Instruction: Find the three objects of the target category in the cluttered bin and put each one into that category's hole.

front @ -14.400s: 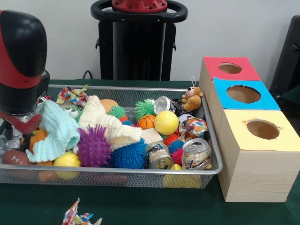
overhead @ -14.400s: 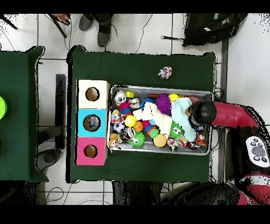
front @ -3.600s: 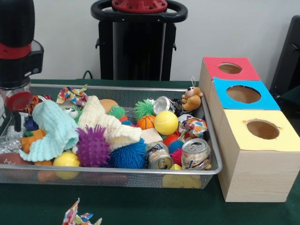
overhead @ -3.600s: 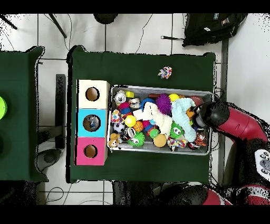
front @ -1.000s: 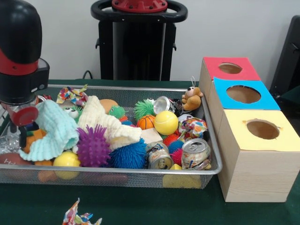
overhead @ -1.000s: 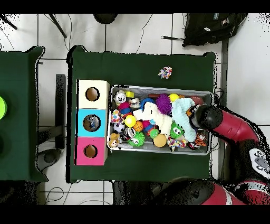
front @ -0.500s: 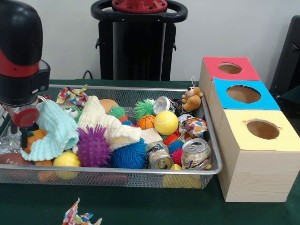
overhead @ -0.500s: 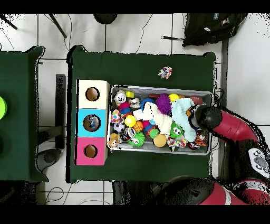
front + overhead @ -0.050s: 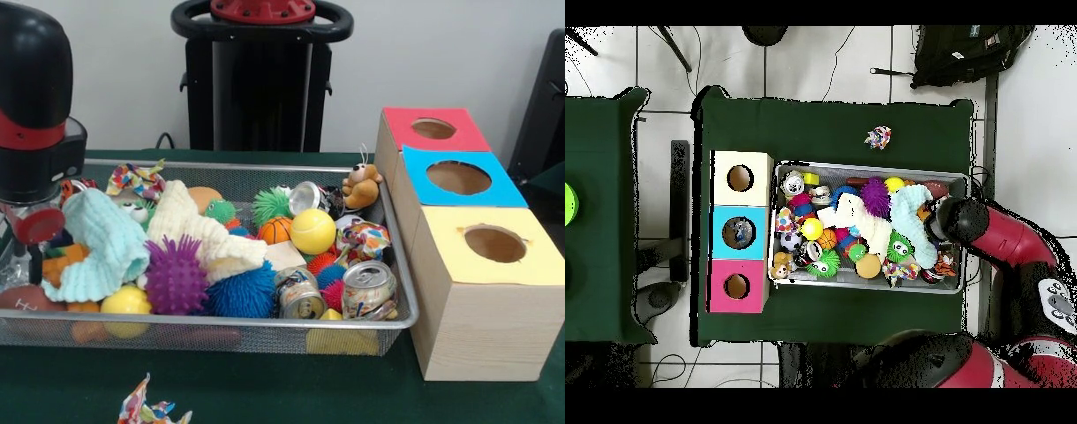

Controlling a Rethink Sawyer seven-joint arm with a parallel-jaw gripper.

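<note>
The pincer (image 9: 26,252), state hidden, hangs just beside the mint knitted cloth (image 9: 106,243), at the wire bin (image 9: 221,331) end farthest from the yellow box (image 9: 490,291).

The arm (image 9: 33,106) is a fat rounded cylinder, glossy black on top with a red band round it and a black collar below. Under the collar sits a small red disc (image 9: 37,226). From overhead its links (image 9: 1005,240) show red.

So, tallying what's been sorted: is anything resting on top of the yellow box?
No. The yellow box has a bare top, with only its round hole showing.
</note>
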